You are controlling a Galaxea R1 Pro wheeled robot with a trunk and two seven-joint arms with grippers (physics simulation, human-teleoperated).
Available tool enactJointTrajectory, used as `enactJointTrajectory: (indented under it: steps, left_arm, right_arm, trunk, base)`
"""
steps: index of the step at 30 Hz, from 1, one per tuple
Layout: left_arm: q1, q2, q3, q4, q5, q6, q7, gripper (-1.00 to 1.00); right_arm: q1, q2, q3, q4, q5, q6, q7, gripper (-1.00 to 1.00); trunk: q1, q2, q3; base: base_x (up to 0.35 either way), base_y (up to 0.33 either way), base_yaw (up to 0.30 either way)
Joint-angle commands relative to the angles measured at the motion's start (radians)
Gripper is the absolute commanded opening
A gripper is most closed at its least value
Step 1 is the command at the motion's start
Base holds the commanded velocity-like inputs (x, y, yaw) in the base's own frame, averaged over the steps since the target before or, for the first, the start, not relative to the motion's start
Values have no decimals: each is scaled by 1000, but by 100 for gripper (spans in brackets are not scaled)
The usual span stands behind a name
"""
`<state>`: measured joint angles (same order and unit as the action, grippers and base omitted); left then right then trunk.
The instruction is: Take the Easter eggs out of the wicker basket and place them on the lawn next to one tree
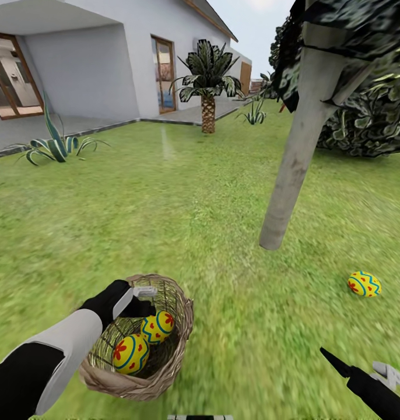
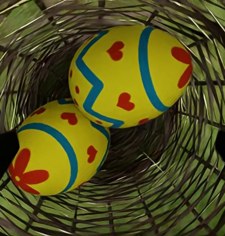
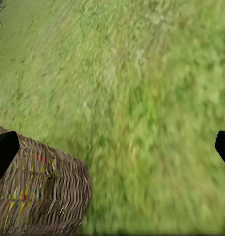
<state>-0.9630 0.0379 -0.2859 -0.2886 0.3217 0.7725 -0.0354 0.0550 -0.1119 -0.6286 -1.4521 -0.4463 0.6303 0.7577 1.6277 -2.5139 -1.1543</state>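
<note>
Two yellow zigzag-painted Easter eggs [image 1: 143, 341] lie inside the tan wicker basket [image 1: 175, 356] beneath my spread, empty left gripper [image 1: 143, 298]; a third egg [image 1: 364, 284] rests on the lawn [image 1: 194, 221] near the grey-trunked tree [image 1: 293, 169]. My right gripper [image 3: 112, 145] is open too.

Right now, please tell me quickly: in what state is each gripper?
Left gripper: open, empty, poised at the wicker basket rim above two Easter eggs.
Right gripper: open, holding nothing, over the lawn.

White-walled house [image 1: 101, 64] with brown-framed glass doors [image 1: 164, 74] fronts a grey paved terrace [image 1: 48, 127]; a scaly-trunked short palm [image 1: 208, 81] and spiky striped plants [image 1: 55, 144] stand along its edge.
</note>
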Motion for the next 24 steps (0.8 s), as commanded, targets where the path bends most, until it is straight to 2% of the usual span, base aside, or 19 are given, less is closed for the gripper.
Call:
enactJointTrajectory:
  steps: [1, 10, 20, 24]
  left_arm:
    - [0, 1, -7, -1, 3, 3, -3, 100]
    - [0, 1, -8, -2, 3, -26, -6, 100]
    - [1, 0, -14, -3, -1, -74, -2, 100]
    - [1, 0, -35, -2, -2, -99, -2, 100]
  right_arm:
    - [0, 0, 0, -1, -6, 7, 0, 100]
    - [-1, -1, 0, -1, -8, 7, 0, 100]
    - [0, -2, 0, -1, -9, 8, -1, 100]
    - [-1, -2, 0, -1, -9, 7, -1, 100]
  trunk:
    - [0, -1, -5]
    - [4, -3, -39]
    - [4, -3, -39]
    - [6, -4, -55]
  base:
    - [0, 0, 0]
    - [0, 0, 0]
    - [0, 0, 0]
    - [0, 0, 0]
